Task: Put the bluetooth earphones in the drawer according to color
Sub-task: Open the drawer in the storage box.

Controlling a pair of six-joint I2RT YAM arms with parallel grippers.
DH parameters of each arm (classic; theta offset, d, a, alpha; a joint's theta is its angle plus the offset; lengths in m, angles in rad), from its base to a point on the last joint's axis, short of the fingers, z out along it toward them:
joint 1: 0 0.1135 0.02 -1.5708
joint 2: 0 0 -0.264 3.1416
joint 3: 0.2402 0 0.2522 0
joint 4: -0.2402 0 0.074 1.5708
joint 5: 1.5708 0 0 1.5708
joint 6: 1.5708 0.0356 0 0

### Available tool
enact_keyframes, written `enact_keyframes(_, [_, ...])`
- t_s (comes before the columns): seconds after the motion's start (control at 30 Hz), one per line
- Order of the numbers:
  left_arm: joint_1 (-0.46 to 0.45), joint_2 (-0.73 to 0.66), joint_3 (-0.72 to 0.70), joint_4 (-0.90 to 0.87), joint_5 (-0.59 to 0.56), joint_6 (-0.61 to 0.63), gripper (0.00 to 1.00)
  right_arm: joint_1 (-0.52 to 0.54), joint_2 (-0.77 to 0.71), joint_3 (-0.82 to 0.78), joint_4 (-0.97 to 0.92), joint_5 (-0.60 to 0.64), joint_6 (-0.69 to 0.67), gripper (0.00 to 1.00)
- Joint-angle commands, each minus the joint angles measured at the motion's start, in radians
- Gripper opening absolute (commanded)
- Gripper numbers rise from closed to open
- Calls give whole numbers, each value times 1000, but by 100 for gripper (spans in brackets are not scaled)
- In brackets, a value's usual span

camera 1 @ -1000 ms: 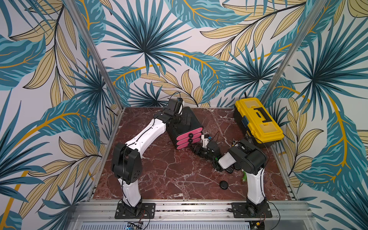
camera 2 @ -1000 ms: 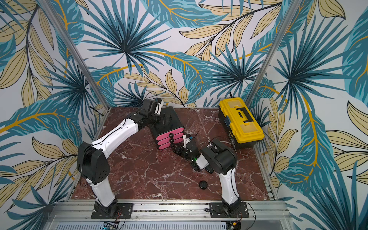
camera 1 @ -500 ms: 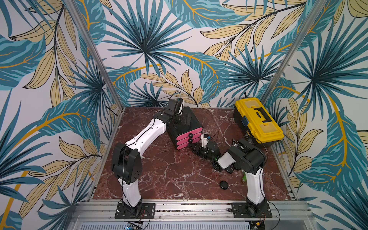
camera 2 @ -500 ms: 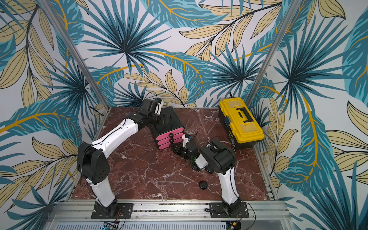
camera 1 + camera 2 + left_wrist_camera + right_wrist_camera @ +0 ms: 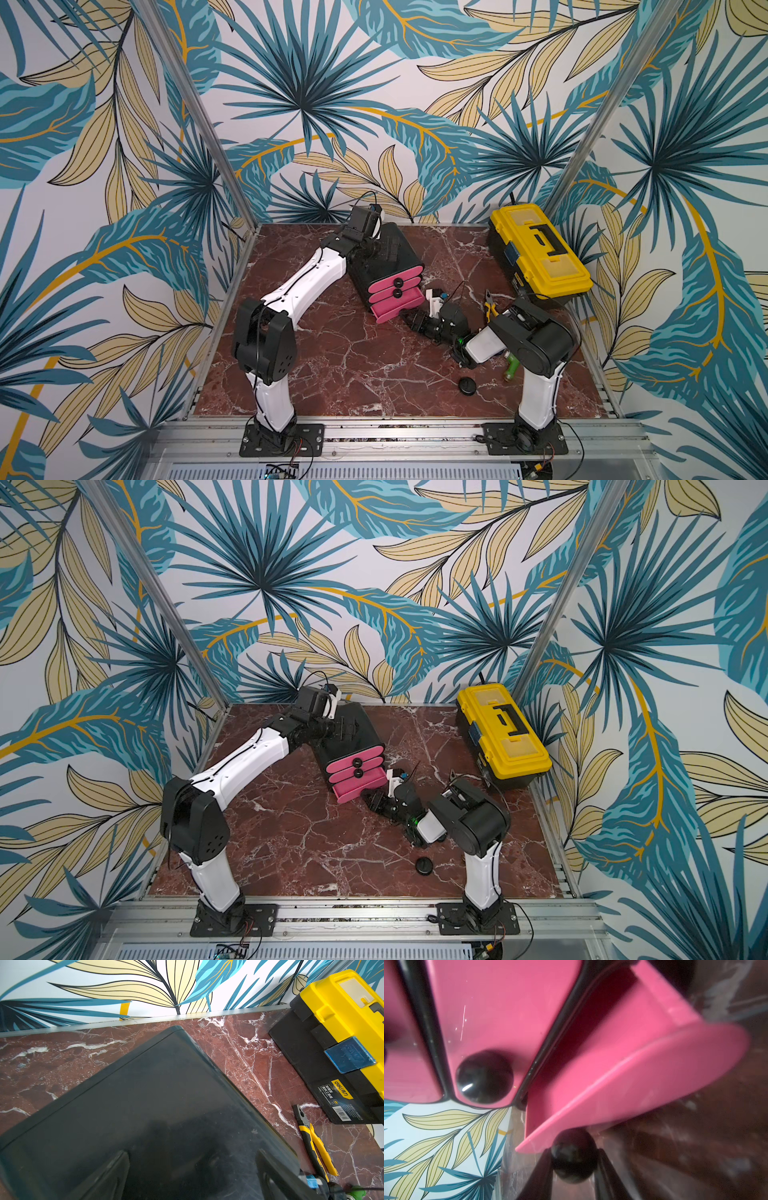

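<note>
My right gripper (image 5: 574, 1150) grips the knob (image 5: 574, 1164) of the open bottom drawer (image 5: 643, 1076), lower centre. Left gripper (image 5: 192, 1154) splayed on cabinet (image 5: 166, 1084) top.

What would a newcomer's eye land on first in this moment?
The black cabinet toward the back of the table, its lowest pink drawer pulled out, with the right tool shut on that drawer's knob. Next, the bright yellow toolbox at the far right, and one black earphone case lying alone near the front.
</note>
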Motion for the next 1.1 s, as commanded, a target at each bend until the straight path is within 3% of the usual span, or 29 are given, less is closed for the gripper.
enact_keyframes(0.0, [16,60,-67,-191,16,-29,100,15,-56,-62,-32,59,-26,18])
enact_keyframes(0.27, [20,61,-70,-193,6,-31,100,66,-204,-216,-109,129,-16,17])
enact_keyframes(0.6, [20,45,-76,-196,6,-45,100,95,-495,-257,-444,215,-63,19])
enact_keyframes(0.77, [19,3,-89,-191,22,-62,100,94,-553,-209,-555,190,-95,44])
enact_keyframes(0.9, [18,-52,-114,-192,31,-73,100,96,-643,-179,-672,180,-106,55])
enact_keyframes(1.07, [7,-170,-205,-168,34,-95,100,96,-809,-123,-967,223,-148,68])
